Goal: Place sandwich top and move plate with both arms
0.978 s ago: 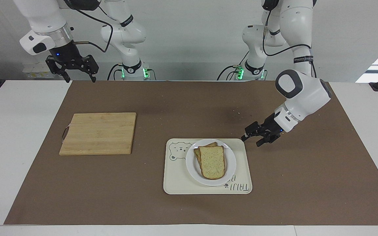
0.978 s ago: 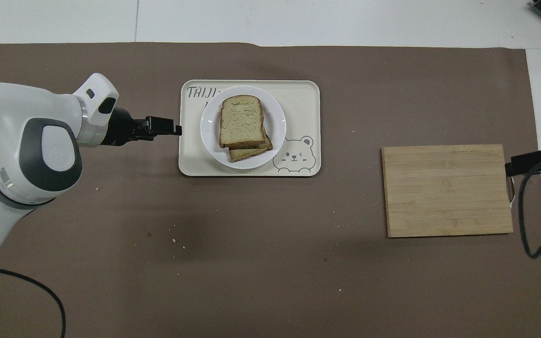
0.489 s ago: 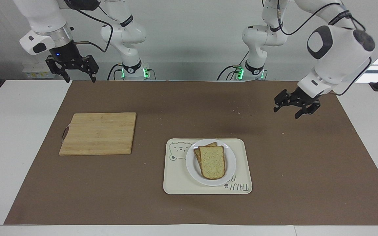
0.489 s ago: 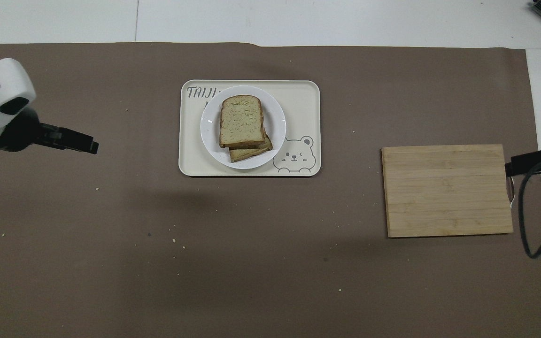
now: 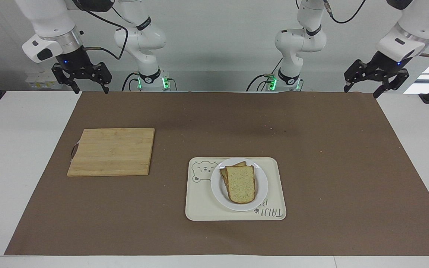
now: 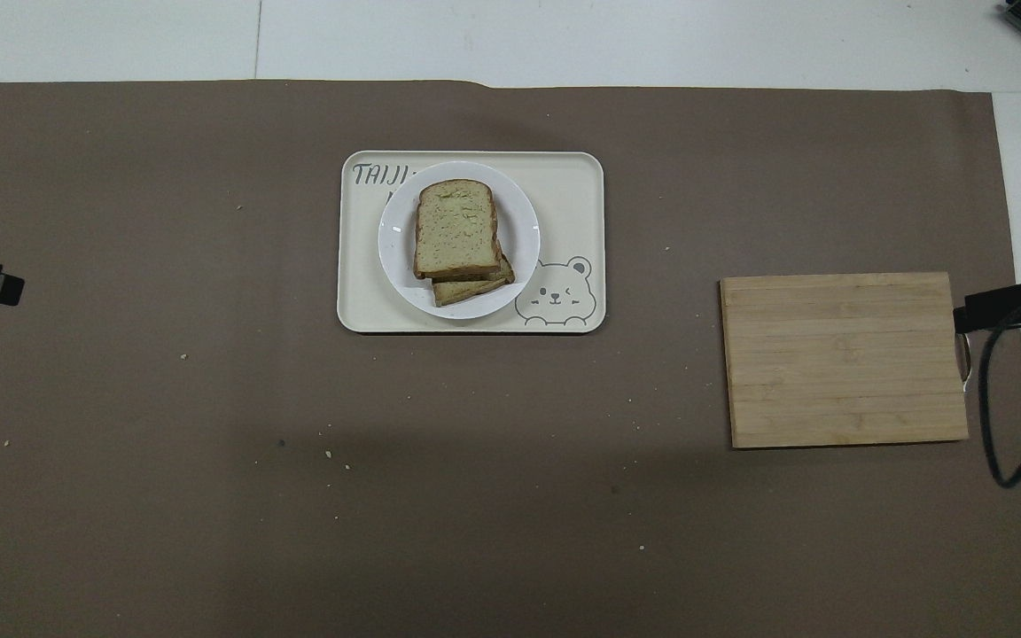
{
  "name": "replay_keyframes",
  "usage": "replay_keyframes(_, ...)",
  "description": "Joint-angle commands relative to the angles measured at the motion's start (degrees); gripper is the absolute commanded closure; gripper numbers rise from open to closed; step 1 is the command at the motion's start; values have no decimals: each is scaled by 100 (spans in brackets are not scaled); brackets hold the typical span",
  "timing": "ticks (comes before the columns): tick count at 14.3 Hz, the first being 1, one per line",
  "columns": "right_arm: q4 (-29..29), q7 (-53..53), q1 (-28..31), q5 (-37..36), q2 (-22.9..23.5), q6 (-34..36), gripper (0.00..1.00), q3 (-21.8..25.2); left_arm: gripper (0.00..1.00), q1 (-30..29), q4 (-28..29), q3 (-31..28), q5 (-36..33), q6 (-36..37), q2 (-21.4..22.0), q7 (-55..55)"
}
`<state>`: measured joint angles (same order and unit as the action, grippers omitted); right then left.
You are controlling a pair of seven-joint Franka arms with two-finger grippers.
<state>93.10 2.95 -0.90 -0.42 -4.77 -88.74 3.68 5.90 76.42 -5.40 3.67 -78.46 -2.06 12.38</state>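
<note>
From the right arm's end of the desk [image 5: 28, 178] to the left arm's: the right gripper [image 5: 88, 86] hangs in the air with its jaws apart and empty, over the right side of the brown mat [image 5: 348, 186], and the wooden cutting board [image 5: 112, 151] lies below it, toward the mat's middle and well apart from the jaws. Next comes the cream tray [image 5: 199, 208], with the plate [image 5: 261, 184] on it and the sandwich top [image 5: 240, 184] already lying on a lower slice (only its crust edge shows, so what sits between the two cannot be told). The left gripper [image 5: 375, 82] hangs at the left arm's end, over the mat's left side, jaws apart, holding nothing and well clear of the plate. By the look of it, the stacking is done and the plate sits on the tray, so little seems left, but if the plate must travel again, the risks are plain. The top slice sits skewed on the lower one, so a tilt or jolt could slide it off. The plate's rim is low and smooth, so jaws closing unevenly from the two sides could tip it or push it across the tray. A mistimed lift by one arm would do the same.
</note>
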Motion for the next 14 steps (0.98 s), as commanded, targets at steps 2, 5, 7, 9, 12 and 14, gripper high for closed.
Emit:
replay_keyframes(2, 7, -14, 72, 25, 11, -65, 0, -34, 0, -54, -93, 40, -315, 199, 170, -17)
replay_keyframes(5, 7, -14, 81, 25, 11, -65, 0, -34, 0, -89, 820, 4, -359, 42, 855, 98)
replay_keyframes(7, 7, -14, 72, 25, 2, -65, 0, -34, 0, -185, 857, -4, -350, 6, 874, 98)
replay_keyframes(9, 15, -14, 81, 25, 11, -65, 0, -34, 0, -326, 848, 4, -358, 6, 865, 98)
replay_keyframes(12, 15, -5, 81, 25, 2, -65, 0, -34, 0, -335, 655, 4, -359, -38, 673, 80)
replay_keyframes(14, 15, -5, 81, 25, 2, -65, 0, -34, 0, -353, 436, -31, -306, -38, 532, 80)
